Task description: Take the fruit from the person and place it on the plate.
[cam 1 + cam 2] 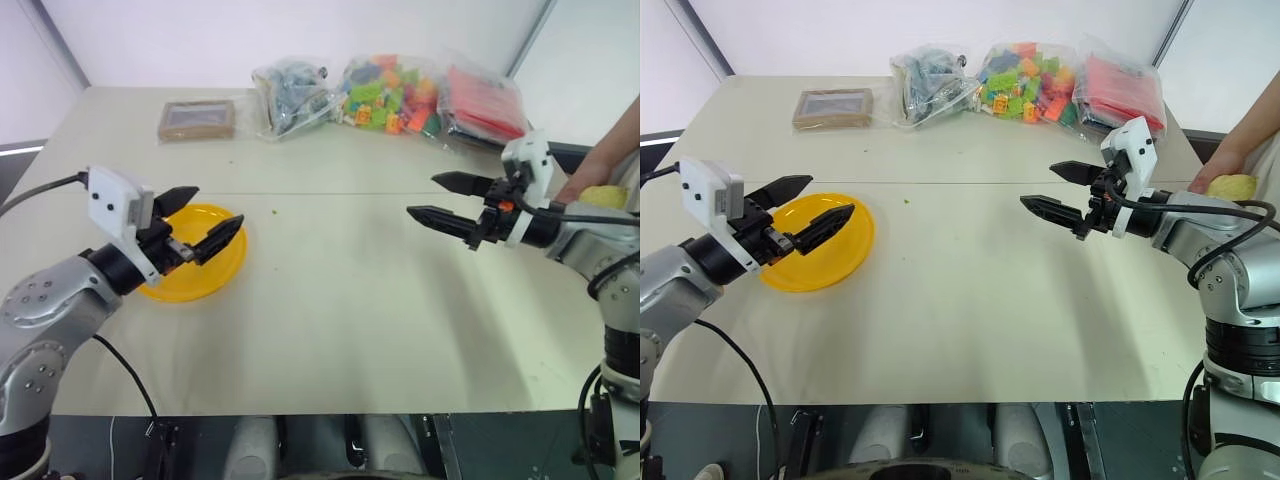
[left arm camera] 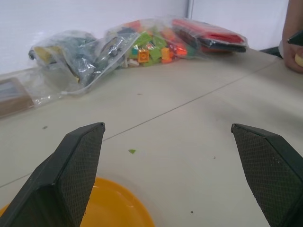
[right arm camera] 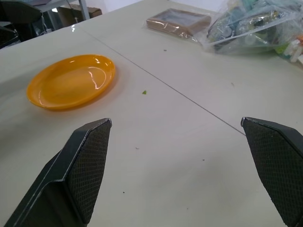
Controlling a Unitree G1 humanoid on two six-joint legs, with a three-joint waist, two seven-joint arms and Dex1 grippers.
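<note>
The pale bench point(image 1: 970, 300) carried a yellow-orange plate point(image 1: 845, 250) near its left side. Far behind the plate lay a brown box point(image 1: 833, 107); to the right of the box, along the back edge, sat bags, one of them full of toy bricks point(image 1: 1030, 88).

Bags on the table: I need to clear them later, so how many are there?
3, in a row along the far edge: a grey-parts bag next to the brown box, a mixed colourful-brick bag in the middle, and a bag with a flat red item nearest the person's hand. Others may hide behind.
</note>
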